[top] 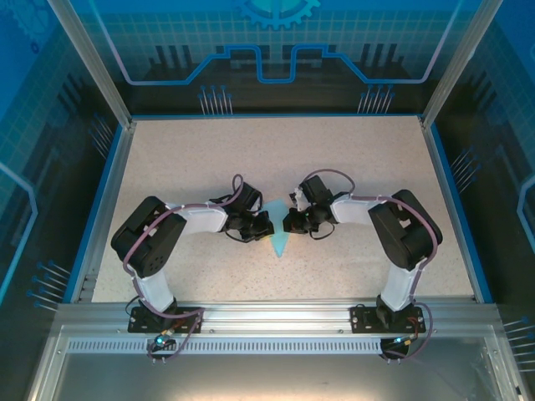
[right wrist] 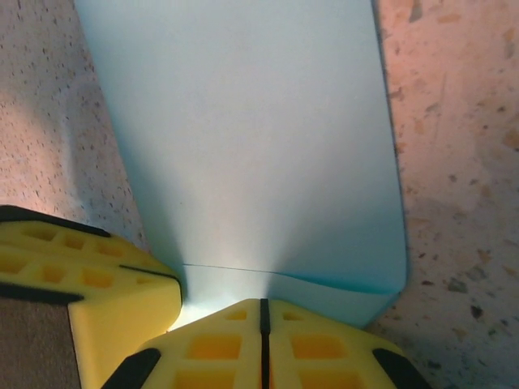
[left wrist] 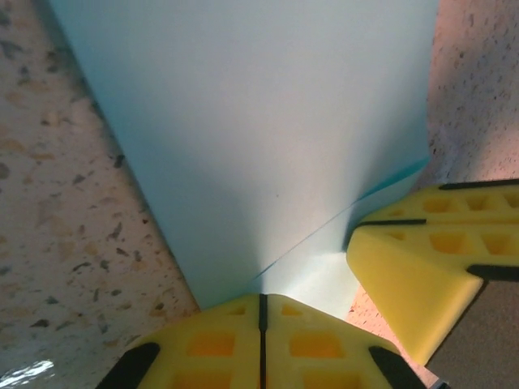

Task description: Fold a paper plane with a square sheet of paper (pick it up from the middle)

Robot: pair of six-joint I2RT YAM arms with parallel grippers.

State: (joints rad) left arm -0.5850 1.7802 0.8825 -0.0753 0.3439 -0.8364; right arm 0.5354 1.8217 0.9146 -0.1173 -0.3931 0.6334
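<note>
At the centre of the top view, over the speckled table, the light-blue paper plane shows as a narrow wedge, its sharp tip pointing toward the lower edge of the frame. The left gripper and right gripper face each other across its middle. In each wrist view the yellow fingers are clenched seam to seam on the paper's creased edge.
</note>
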